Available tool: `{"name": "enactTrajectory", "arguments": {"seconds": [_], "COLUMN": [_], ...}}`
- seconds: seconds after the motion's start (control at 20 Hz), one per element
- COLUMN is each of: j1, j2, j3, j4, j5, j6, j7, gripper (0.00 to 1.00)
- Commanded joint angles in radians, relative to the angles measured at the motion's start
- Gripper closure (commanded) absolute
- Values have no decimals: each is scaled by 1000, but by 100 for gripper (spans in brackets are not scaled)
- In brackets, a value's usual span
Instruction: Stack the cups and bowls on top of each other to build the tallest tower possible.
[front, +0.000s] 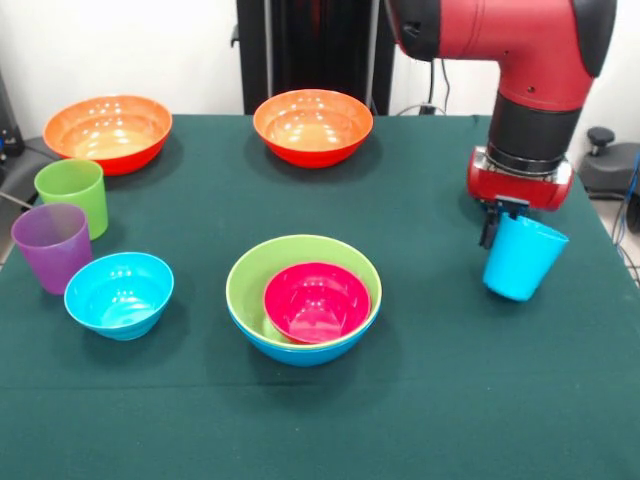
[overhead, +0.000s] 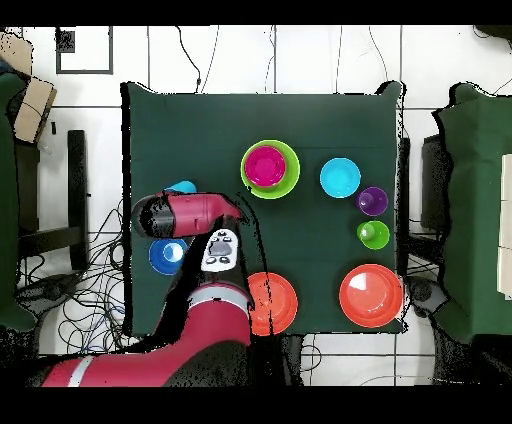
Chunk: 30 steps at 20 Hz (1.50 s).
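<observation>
My gripper (front: 499, 230) is shut on the rim of the light blue cup (front: 522, 262) and holds it tilted at the table's right side; the cup peeks out beside the arm in the overhead view (overhead: 183, 187). The tower (front: 303, 300) stands mid-table: a magenta small bowl (front: 316, 300) lies in the lime green bowl (front: 250, 272), which is nested in the blue bowl (front: 300, 352). The cyan small bowl (front: 119, 293), purple cup (front: 52, 246) and lime green cup (front: 73, 193) stand at the left. The dark blue small bowl (overhead: 166, 257) shows only in the overhead view, by the arm.
Two orange bowls (front: 108, 131) (front: 313, 125) stand upright along the far edge of the green cloth. The red arm (front: 530, 90) comes down over the right side of the table. Cables and chairs lie off the table's sides.
</observation>
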Motion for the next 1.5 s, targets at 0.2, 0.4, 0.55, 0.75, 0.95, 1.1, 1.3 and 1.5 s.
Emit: {"name": "enactTrajectory", "arguments": {"seconds": [0.2, 0.4, 0.55, 0.75, 0.95, 1.1, 1.3, 1.5], "j1": [-188, -244, -272, -294, -312, -325, -348, -380], "j2": [-102, -100, -101, -103, -112, -116, -130, -148], "j3": [191, 226, 248, 269, 282, 293, 311, 323], "j4": [-44, -90, -107, -136, -145, -154, -156, -154], "j5": [53, 46, 38, 27, 23, 20, 20, 6], "j6": [359, 436, 474, 529, 561, 585, 620, 655], "j7": [-70, -99, -109, -114, -114, -117, -127, -156], "gripper": [100, 100, 100, 100, 100, 100, 100, 100]}}
